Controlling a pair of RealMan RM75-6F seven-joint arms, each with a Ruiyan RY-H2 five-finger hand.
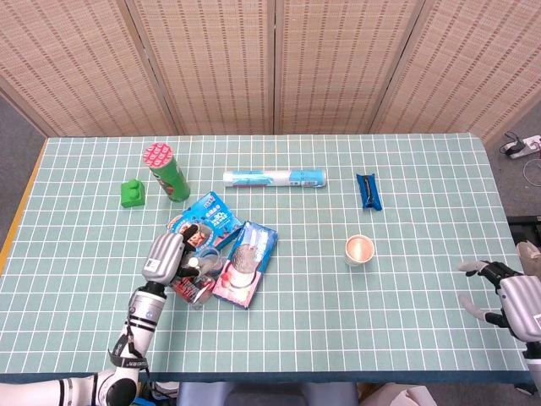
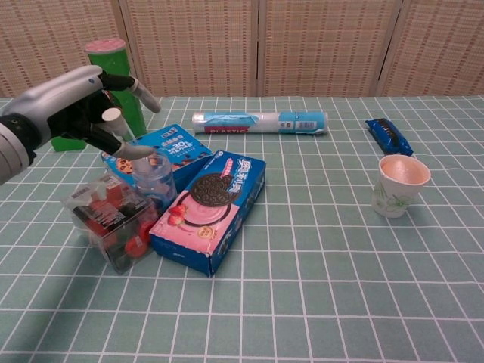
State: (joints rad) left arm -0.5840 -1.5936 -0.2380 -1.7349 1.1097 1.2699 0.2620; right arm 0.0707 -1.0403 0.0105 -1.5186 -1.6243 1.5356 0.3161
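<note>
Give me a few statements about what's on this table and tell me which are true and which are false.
1. The left hand hovers over the small bottle, fingers apart. True.
2. The cup lies tipped over. False: it stands upright.
3. The green can stands beside a green block. True.
4. The right hand holds the long tube. False: it holds nothing, at the table's right edge, far from the tube.
5. The cookie box sits next to the bottle. True.
</note>
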